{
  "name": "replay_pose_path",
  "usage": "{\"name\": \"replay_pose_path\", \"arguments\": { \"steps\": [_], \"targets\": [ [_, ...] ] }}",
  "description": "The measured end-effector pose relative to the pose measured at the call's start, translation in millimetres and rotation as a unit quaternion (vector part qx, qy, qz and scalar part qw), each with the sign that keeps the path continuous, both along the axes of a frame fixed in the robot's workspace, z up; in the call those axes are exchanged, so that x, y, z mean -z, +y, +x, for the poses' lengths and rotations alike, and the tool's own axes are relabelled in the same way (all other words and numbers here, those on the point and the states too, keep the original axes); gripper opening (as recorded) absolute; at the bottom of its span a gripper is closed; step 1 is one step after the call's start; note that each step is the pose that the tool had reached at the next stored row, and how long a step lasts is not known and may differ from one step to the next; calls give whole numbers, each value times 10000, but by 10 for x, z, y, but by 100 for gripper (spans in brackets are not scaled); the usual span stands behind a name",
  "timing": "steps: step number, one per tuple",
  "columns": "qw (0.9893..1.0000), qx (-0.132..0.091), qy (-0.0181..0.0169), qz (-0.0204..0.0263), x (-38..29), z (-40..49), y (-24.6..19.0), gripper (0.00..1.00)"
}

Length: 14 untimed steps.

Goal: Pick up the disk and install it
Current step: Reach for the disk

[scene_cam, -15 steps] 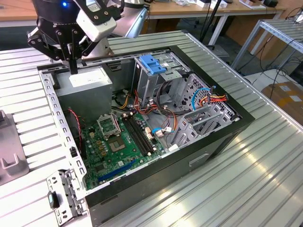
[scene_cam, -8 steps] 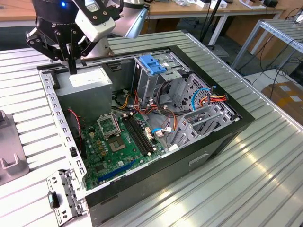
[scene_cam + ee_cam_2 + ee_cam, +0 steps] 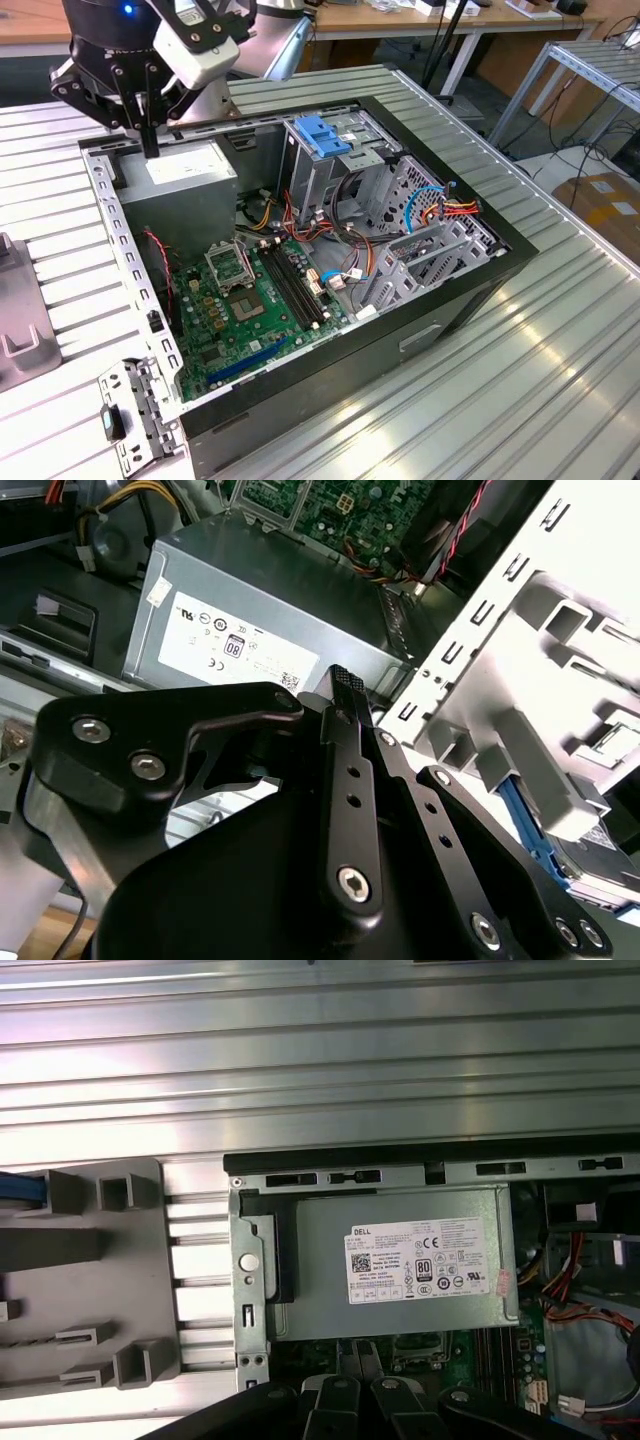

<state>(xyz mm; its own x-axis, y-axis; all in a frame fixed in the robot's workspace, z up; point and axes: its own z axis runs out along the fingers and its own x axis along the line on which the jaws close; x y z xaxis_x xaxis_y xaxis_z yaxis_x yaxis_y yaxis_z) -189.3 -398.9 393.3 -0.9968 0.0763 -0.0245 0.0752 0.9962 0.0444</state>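
Observation:
My gripper (image 3: pixel 149 148) hangs over the back corner of the open computer case (image 3: pixel 470 300), just above the grey power supply (image 3: pixel 190 175). Its black fingers stand together, shut with nothing between them, as both wrist views confirm (image 3: pixel 345 677) (image 3: pixel 357 1352). The disk (image 3: pixel 592 865) is grey metal edged with a light-blue carrier. It rests in a grey slotted rack (image 3: pixel 520 710) beside the case, apart from the gripper. In the first wrist view a blue edge of the disk (image 3: pixel 20 1190) pokes out of that rack (image 3: pixel 100 1290).
The case lies open on a ribbed aluminium table (image 3: pixel 560 380). Inside are a green motherboard (image 3: pixel 250 300), a metal drive cage (image 3: pixel 400 190) with a bright-blue latch (image 3: pixel 322 135), and loose red and blue cables (image 3: pixel 440 205). A perforated bracket (image 3: pixel 135 420) sits at the case's near corner.

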Motion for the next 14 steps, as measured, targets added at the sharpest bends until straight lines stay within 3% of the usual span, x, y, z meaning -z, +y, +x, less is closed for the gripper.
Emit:
{"name": "replay_pose_path", "arguments": {
  "steps": [14],
  "targets": [
    [10000,0,0,0,0,-57,0,10]
  ]
}}
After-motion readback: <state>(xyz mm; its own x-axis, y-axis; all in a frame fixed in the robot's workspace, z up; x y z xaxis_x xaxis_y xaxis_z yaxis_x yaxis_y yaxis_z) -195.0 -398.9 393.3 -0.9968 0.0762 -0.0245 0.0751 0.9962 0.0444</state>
